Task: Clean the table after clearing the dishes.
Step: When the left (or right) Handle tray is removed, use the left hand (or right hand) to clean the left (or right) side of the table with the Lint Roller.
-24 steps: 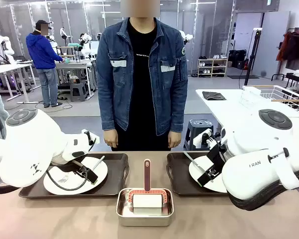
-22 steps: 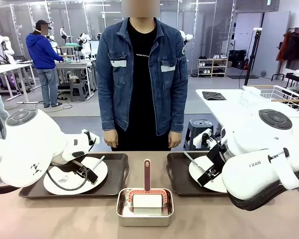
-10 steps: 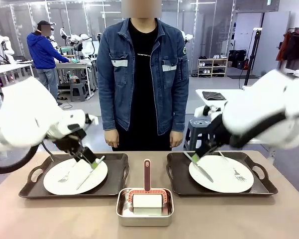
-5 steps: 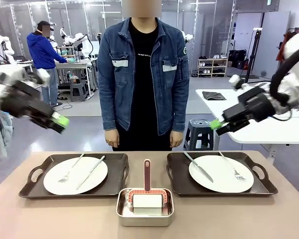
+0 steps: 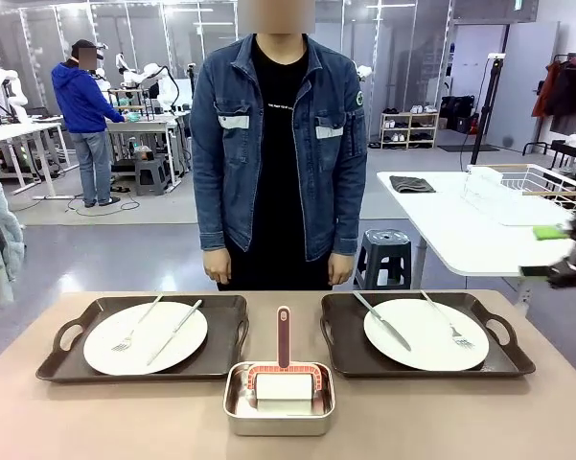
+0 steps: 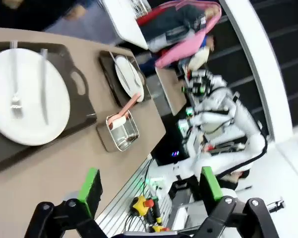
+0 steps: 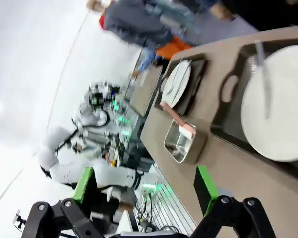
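Table [image 5: 96, 412], beige-brown, bears two dark handled trays side by side: left tray [image 5: 232, 326] and right tray [image 5: 343, 350]. Each tray carries one round white plate, the left plate [image 5: 184, 347] and the right plate [image 5: 426, 345]. Each plate holds one knife [image 5: 174, 332] and one fork [image 5: 137, 323], so there are two plates, two knives and two forks in all. One square steel pan [image 5: 278, 425] stands between the trays at the near edge, with one red-handled brush [image 5: 284, 335] in it. One person [image 5: 276, 144] stands at the far side. Left gripper [image 6: 151, 186] and right gripper [image 7: 145, 187] each have the jaws spread wide and grip nothing. In each wrist view the table and both trays lie well beyond the fingers, apart from them. In the front view the right gripper sits off the table's right end, above the level of the top.
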`<action>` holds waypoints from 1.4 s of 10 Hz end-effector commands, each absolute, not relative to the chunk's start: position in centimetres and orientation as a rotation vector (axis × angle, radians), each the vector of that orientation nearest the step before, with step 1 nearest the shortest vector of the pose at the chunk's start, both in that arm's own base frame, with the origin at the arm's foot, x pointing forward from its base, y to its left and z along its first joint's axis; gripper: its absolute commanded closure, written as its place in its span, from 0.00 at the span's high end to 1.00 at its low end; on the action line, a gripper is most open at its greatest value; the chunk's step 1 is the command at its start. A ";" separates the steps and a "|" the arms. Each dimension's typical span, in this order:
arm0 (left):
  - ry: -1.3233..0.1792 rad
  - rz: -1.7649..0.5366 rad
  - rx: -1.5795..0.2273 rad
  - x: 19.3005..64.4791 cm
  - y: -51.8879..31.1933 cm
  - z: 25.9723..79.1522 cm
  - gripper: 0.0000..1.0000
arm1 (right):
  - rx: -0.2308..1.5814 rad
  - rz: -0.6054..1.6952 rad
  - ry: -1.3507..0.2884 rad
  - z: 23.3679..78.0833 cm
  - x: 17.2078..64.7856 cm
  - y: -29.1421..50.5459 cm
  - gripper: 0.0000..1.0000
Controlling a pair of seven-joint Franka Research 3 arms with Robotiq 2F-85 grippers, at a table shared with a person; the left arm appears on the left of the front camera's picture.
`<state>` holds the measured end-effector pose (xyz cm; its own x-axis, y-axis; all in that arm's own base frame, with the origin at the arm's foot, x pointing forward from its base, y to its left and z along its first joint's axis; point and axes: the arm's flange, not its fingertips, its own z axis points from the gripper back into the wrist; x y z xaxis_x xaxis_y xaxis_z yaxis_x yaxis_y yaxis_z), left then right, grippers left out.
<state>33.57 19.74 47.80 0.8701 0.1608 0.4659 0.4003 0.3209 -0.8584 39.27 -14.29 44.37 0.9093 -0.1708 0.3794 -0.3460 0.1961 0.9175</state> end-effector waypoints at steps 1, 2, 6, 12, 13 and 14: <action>-0.562 -0.066 -1.264 30.6 23.9 47.5 1.00 | 1.356 0.064 -0.500 43.4 36.1 -18.4 1.00; -0.574 -0.007 -1.255 28.6 26.1 47.3 1.00 | 1.348 0.000 -0.502 42.3 34.2 -21.3 1.00; -0.606 0.115 -1.166 25.0 28.8 48.3 1.00 | 1.300 -0.159 -0.508 39.4 29.7 -26.3 1.00; -0.644 0.108 -1.194 24.6 29.7 47.2 1.00 | 1.302 -0.175 -0.503 39.5 29.5 -27.0 1.00; -0.644 0.108 -1.194 24.6 29.7 47.2 1.00 | 1.302 -0.175 -0.503 39.5 29.5 -27.0 1.00; -0.644 0.108 -1.194 24.6 29.7 47.2 1.00 | 1.302 -0.175 -0.503 39.5 29.5 -27.0 1.00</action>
<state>24.92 29.52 47.11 0.8233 0.4018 0.4008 0.2438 0.3873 -0.8891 29.69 -26.91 39.34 0.8813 -0.3961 0.2576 -0.1552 0.2722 0.9496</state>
